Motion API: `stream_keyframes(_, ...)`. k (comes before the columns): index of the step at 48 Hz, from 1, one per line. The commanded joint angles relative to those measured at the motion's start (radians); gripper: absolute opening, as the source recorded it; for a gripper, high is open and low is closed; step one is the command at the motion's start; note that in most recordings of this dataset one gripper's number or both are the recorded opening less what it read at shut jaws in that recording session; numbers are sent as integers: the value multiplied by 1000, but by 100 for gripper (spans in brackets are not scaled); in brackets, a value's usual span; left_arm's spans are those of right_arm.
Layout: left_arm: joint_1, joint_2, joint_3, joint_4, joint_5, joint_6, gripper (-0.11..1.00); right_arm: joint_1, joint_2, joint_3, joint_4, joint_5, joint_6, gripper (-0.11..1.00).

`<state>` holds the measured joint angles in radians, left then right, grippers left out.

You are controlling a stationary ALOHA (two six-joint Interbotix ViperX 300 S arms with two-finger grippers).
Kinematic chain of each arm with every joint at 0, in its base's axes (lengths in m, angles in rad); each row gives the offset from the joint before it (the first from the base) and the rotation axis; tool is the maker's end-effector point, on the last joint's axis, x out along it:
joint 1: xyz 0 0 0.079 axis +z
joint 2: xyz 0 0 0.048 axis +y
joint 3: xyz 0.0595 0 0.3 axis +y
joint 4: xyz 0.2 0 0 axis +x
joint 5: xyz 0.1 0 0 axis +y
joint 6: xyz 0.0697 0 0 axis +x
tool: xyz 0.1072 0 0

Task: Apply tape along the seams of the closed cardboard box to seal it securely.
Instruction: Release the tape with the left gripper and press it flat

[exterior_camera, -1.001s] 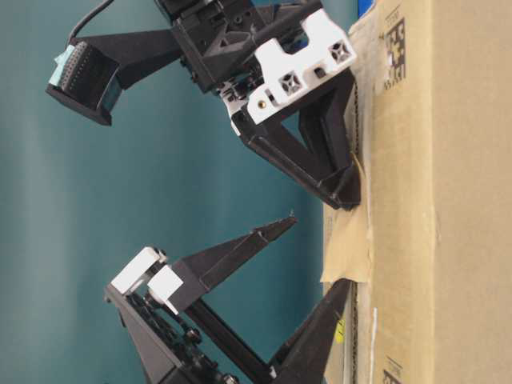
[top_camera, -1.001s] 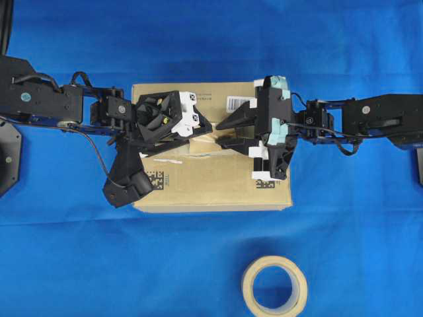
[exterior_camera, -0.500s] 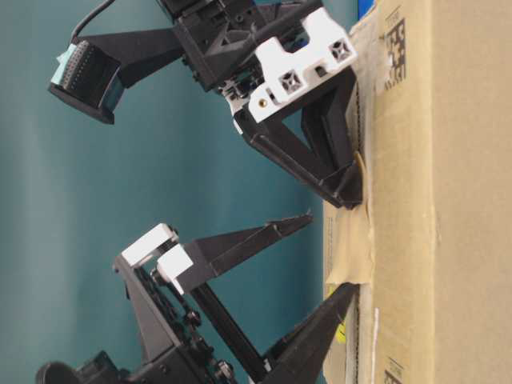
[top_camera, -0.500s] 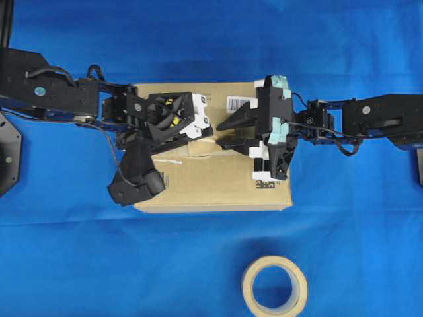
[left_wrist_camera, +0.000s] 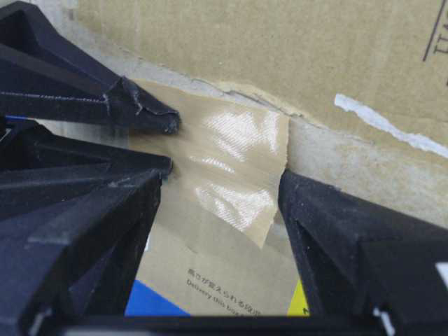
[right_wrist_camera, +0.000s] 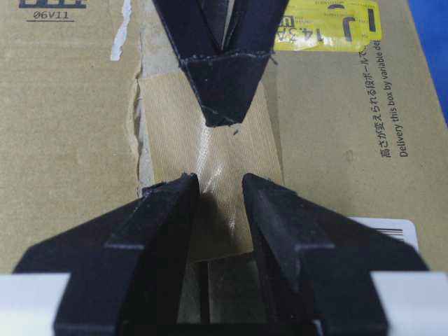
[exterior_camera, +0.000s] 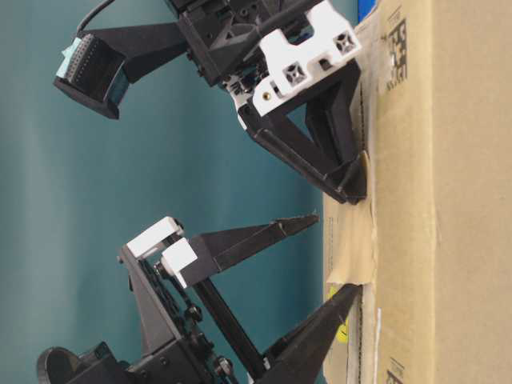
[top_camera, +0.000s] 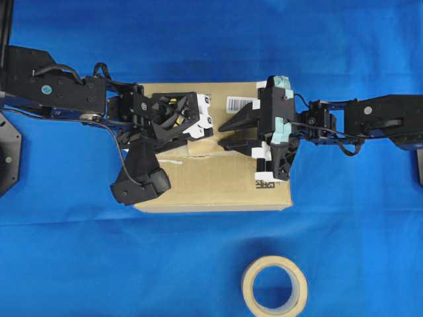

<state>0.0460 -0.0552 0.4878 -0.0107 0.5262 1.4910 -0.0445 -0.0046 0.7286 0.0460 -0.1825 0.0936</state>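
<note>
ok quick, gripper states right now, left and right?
Left gripper: open, one fingertip pressing the tape; holding nothing.
Right gripper: nearly closed, tips on the tape; whether it pinches it cannot be told.

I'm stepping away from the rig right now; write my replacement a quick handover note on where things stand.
Left gripper: open, one fingertip pressing the tape onto the cardboard box, the other raised.
Right gripper: narrowly open, both tips on the tape.
The tape lies over the middle of the seams; the tape roll sits on the cloth in front of the box.
Done: one short piece placed.
Left: smooth it flat, tape the rest.
</note>
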Motion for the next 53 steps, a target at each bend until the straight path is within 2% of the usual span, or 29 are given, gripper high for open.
stream_keyframes(1, 2, -20, -8, 2, 14, -3, 67, 5, -9, 0, 5, 2, 0, 44)
stream_keyframes(37, 2, -69, 35, 0, -8, -20, 67, 5, -9, 3, 2, 3, 0, 43)
stream_keyframes(42, 2, -98, 57, -11, -66, -31, 66, 5, -9, 3, 2, 0, 0, 43)
stream_keyframes(46, 0, -123, 81, -20, -147, -64, 66, 5, -9, 5, 2, 3, 0, 44)
stream_keyframes(53, -9, -164, 140, -26, -350, -199, 65, 8, -28, 15, 5, 14, 2, 44)
